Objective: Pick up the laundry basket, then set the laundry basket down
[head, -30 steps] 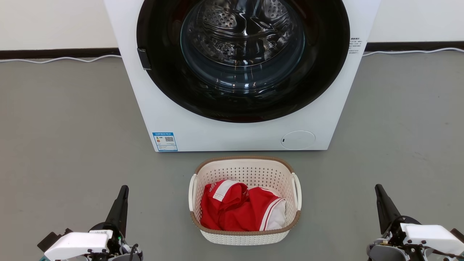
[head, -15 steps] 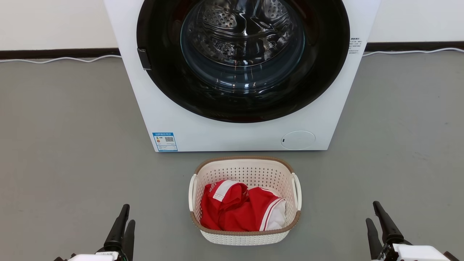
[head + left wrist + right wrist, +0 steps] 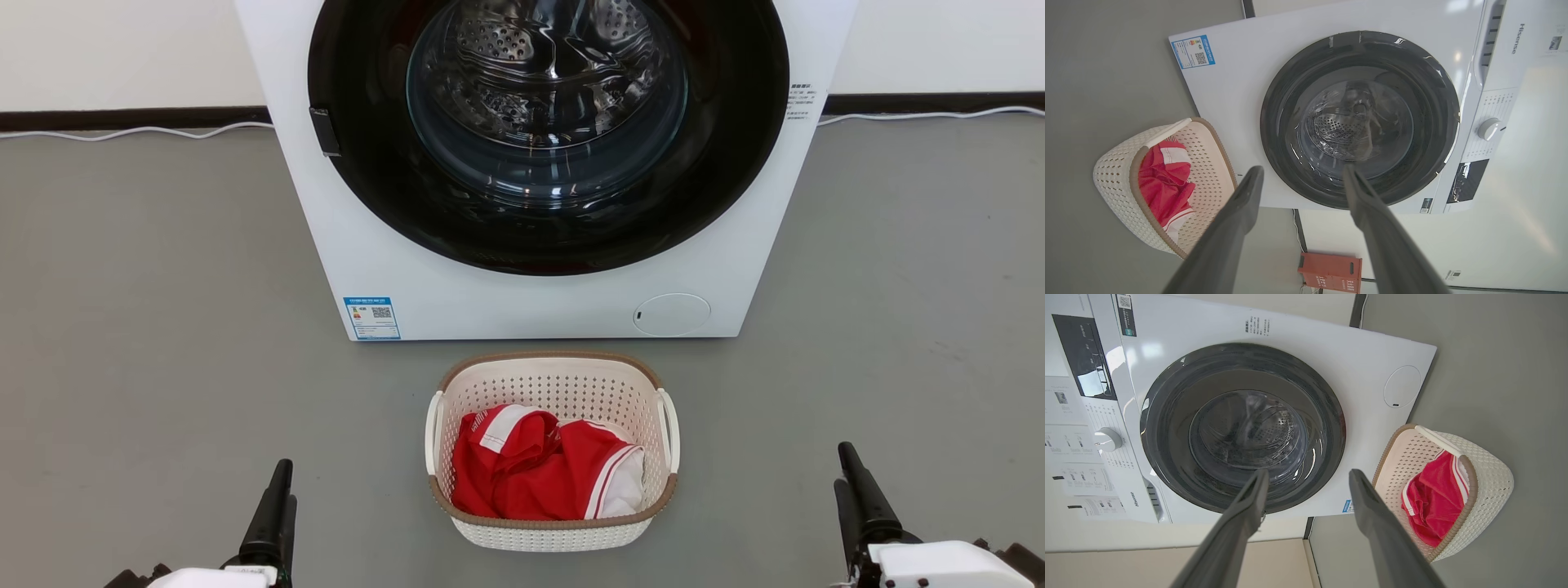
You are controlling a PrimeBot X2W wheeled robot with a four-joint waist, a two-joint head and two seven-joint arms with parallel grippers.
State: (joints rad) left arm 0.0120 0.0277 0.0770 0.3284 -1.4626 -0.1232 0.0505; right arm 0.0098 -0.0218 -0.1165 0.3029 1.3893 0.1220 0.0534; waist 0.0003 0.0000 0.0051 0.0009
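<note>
Cream plastic pierced all over with small holes and edged with a brown woven-look rim, the basket [image 3: 552,535] stands on the grey floor [image 3: 163,286]. It is close in front of the washer [image 3: 506,306] without touching it, and about midway between the two arms. A white handle [image 3: 431,433] runs along its left side and a second one [image 3: 672,429] along its right. Inside lies a crumpled red cloth [image 3: 522,474] with white stripes, heaped toward the near wall.

The left gripper [image 3: 287,482] rises from the lower left of the head view, well apart from the basket, over bare floor. Its wrist view shows its two dark fingers [image 3: 1237,220] spread wide with nothing between them. The right gripper [image 3: 841,465] stands at the lower right, also well clear of the basket. Its fingers [image 3: 1376,522] are parted too and hold nothing. Both point toward the washer.

The washer's round door [image 3: 735,188] is dark-ringed, and the shiny drum [image 3: 547,82] shows through the glass. A blue label [image 3: 371,318] sits at the lower left of the white front and a round flap [image 3: 671,314] at the lower right. A white knob [image 3: 1489,128] is on the control panel. A white cable [image 3: 163,132] trails along the foot of the wall. In the left wrist view an orange-red crate [image 3: 1329,272] stands beside the washer.
</note>
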